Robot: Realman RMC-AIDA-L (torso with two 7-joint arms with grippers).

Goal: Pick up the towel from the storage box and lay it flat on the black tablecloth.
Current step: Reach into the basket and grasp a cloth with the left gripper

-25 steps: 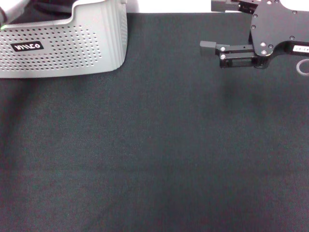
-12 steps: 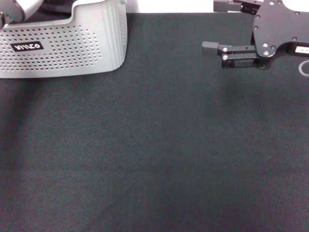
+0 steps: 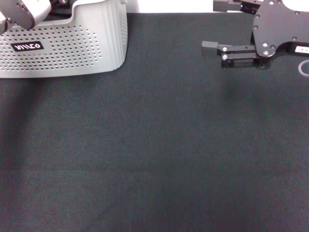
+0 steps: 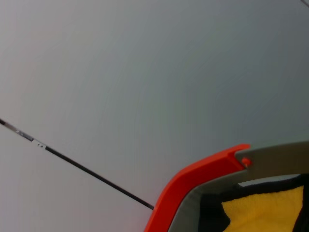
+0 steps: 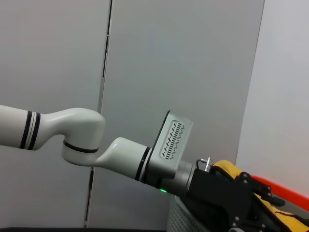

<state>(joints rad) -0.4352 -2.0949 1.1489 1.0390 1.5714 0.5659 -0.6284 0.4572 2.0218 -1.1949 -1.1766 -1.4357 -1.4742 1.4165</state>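
The light grey storage box [image 3: 72, 48] with round holes and a black label stands at the far left of the black tablecloth [image 3: 154, 145]. The towel is in the box. My left arm's wrist [image 3: 21, 12] reaches over the box's far left corner. The right wrist view shows my left gripper [image 5: 241, 203], black, just above the box's rim [image 5: 176, 218]. My right gripper [image 3: 212, 26] hovers at the far right, fingers pointing toward the box, open and empty.
A grey cable loop hangs at the right edge under my right arm. The left wrist view shows a grey wall, an orange rim [image 4: 193, 186] and the yellow [image 4: 260, 210] towel inside it. A white strip [image 3: 169, 6] runs behind the cloth.
My left arm's wrist has come further into view over the box's far left corner. My right gripper shifted slightly to the right, then held still.
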